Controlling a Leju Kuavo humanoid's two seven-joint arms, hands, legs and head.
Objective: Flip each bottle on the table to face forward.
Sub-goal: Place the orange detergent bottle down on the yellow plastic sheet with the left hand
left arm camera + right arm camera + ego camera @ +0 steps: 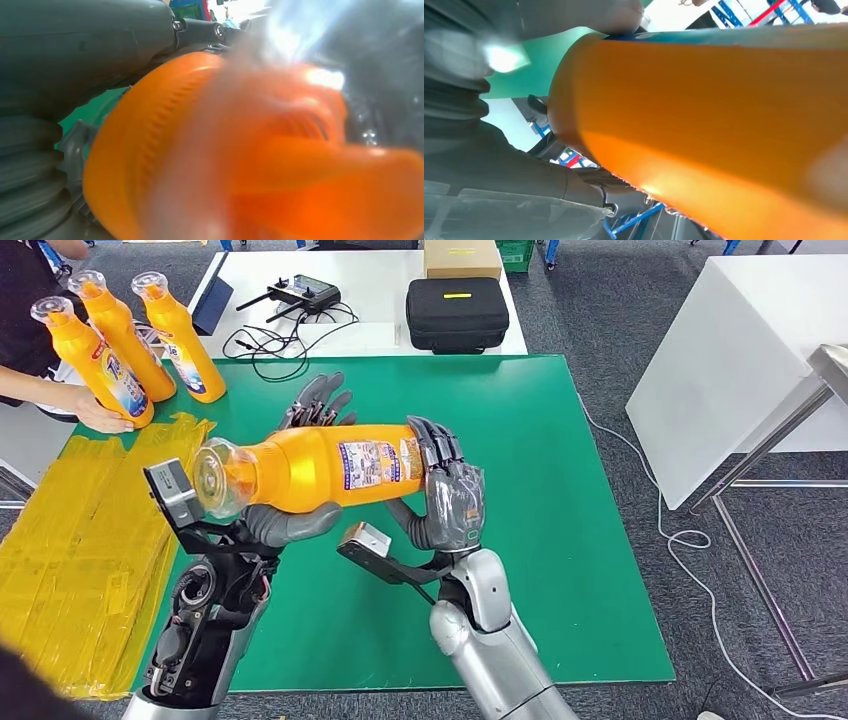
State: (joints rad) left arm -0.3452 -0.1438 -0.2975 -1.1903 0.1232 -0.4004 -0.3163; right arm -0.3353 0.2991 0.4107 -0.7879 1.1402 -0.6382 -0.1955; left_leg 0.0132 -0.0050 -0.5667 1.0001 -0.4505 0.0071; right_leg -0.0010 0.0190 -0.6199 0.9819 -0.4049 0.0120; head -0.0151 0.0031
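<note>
Both hands, left [290, 525] cradling the neck and right [445, 495] clasping the base, hold an orange bottle [320, 468] sideways above the green desk [560, 540], apparently mid-turn

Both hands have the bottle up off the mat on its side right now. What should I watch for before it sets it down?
1. The bottle lies sideways between the left hand and the right hand; if one lets go early, it may drop onto the green mat.
2. Three standing bottles and a person's hand sit at the far left; a swing that way might hit them.
</note>
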